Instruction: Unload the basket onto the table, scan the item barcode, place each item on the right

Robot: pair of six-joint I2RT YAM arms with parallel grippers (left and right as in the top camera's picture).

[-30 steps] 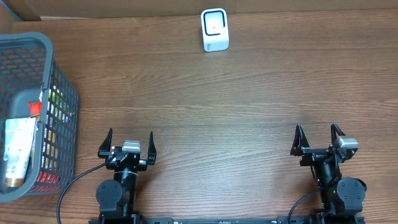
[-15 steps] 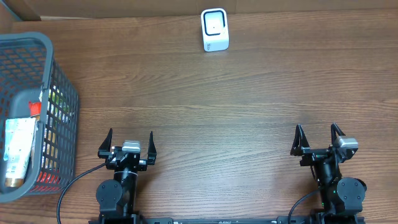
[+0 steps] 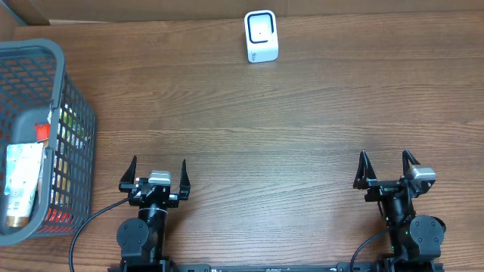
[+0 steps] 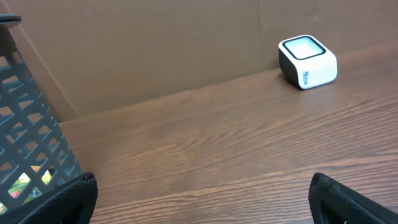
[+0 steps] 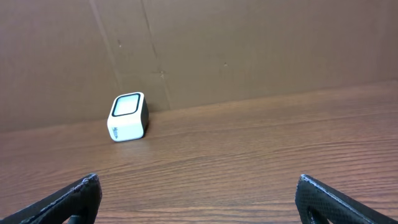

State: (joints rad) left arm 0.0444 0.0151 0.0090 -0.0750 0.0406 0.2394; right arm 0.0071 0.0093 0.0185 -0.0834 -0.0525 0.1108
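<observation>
Near edge: my left gripper [image 3: 159, 162] and my right gripper [image 3: 385, 155] sit at the front of the table [image 3: 265, 128], well apart from each other. Each has its two fingers spread wide, with nothing between them and nothing touching them.

Left side: a grey mesh basket [image 3: 76, 128] stands beside my left arm, out to its left. Inside it lies a pale pack [image 3: 19, 177] with a red cap [image 3: 41, 132], resting on other colourful goods that show only through the mesh; no barcode can be made out.

Far edge: a small white scanner [image 3: 261, 35] stands near the middle, well apart from both grippers and from the basket, just before a brown cardboard wall [image 4: 155, 50].
</observation>
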